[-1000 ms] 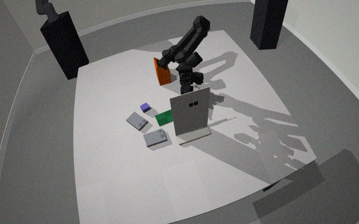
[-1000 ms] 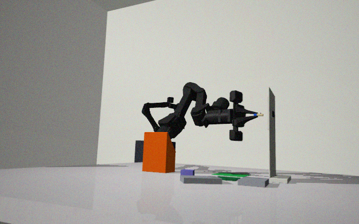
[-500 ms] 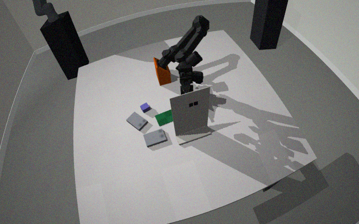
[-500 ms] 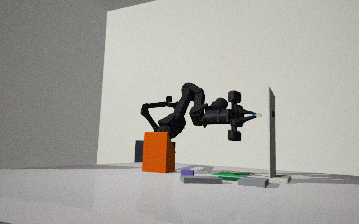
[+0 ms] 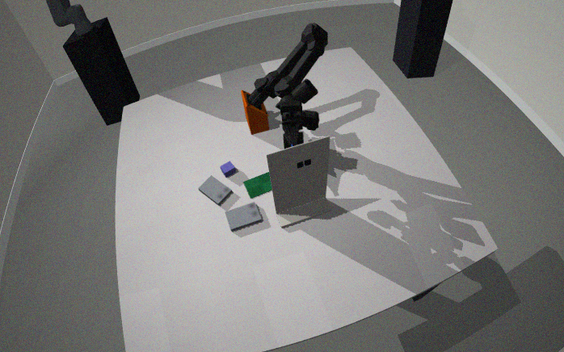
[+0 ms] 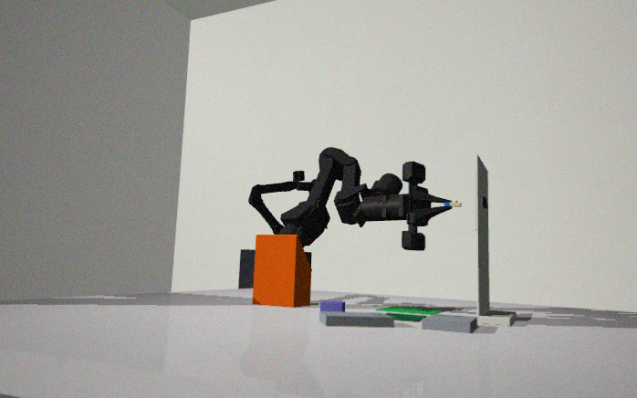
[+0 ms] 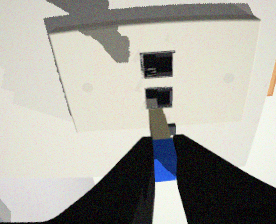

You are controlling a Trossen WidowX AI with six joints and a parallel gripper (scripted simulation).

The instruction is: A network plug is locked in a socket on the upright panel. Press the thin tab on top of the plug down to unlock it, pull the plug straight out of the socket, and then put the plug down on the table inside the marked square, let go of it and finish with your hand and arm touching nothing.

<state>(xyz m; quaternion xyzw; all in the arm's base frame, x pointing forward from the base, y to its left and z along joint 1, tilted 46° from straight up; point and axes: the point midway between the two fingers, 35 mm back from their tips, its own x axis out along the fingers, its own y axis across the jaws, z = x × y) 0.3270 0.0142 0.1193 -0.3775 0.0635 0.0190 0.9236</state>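
The network plug [image 6: 455, 204] [image 7: 159, 124] has a tan front and a blue rear part. My gripper [image 6: 448, 204] [image 7: 162, 145] is shut on the blue part and holds the plug high above the table, roughly level. The upright panel [image 5: 297, 192] [image 6: 483, 256] [image 7: 204, 100] stands in front of it. The exterior view shows a gap between the plug's tip and the panel, so the plug is out of the socket. Two dark openings show in the panel. The flat green square [image 5: 256, 186] [image 6: 405, 310] lies on the table below the gripper. In the top view the panel hides part of the square and the fingertips.
Two grey blocks [image 5: 215, 190] [image 5: 244, 216] [image 6: 360, 319] [image 6: 448, 324] lie beside the green square. A small purple block [image 5: 228, 169] [image 6: 332, 306] lies near them. An orange block [image 5: 256, 119] [image 6: 275, 271] stands by the arm's base.
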